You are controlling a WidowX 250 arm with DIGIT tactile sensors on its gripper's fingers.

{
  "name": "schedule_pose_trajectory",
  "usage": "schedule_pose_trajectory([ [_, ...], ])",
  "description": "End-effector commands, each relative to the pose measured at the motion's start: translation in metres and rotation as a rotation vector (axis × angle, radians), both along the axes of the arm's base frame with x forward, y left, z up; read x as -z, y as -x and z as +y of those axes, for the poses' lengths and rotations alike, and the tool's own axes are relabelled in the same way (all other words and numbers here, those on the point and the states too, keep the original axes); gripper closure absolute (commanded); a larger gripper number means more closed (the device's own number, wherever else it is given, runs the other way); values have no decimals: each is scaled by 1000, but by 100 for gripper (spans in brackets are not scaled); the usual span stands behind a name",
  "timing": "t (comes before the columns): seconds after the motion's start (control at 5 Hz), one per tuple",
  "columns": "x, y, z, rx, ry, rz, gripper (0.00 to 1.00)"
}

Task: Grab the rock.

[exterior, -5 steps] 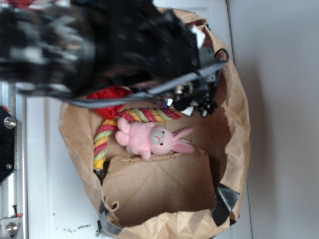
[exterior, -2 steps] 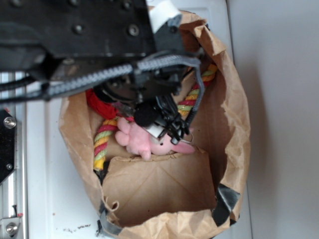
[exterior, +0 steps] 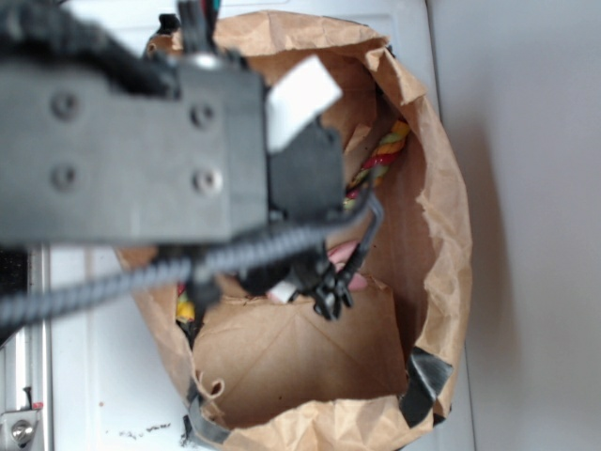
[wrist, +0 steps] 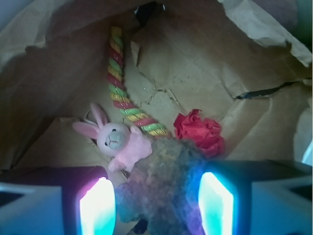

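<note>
- In the wrist view the gripper has its two fingers spread apart, one at each side of the rock; whether the pads touch the stone cannot be told.
- The rock fills the gap between them at about 6 o'clock in that view, lumpy, grey-brown and blurred.
- A pink bunny lies just beside the rock at its 10 o'clock, its body partly behind the stone.
- A red paper flower sits near the rock at 1 o'clock.
- A striped rope runs from 12 o'clock down behind the bunny.
- The bunny, flower and rope rest inside a brown paper bag.
- In the exterior view the arm hides most of the bag's contents, including the rock.
</note>
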State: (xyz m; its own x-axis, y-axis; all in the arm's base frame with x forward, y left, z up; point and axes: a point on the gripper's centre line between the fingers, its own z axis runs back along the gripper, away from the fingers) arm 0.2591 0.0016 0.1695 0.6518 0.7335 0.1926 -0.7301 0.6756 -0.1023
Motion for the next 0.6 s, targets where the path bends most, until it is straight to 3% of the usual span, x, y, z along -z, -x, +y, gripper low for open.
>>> schedule_pose_trajectory([
  [0.0, -33, -5, -6, -218, -51, -112, 100],
  [0.2, -34, -8, 0, -221, -14, -161, 100],
  [0.4, -32, -9, 2, -216, -19, -155, 100],
])
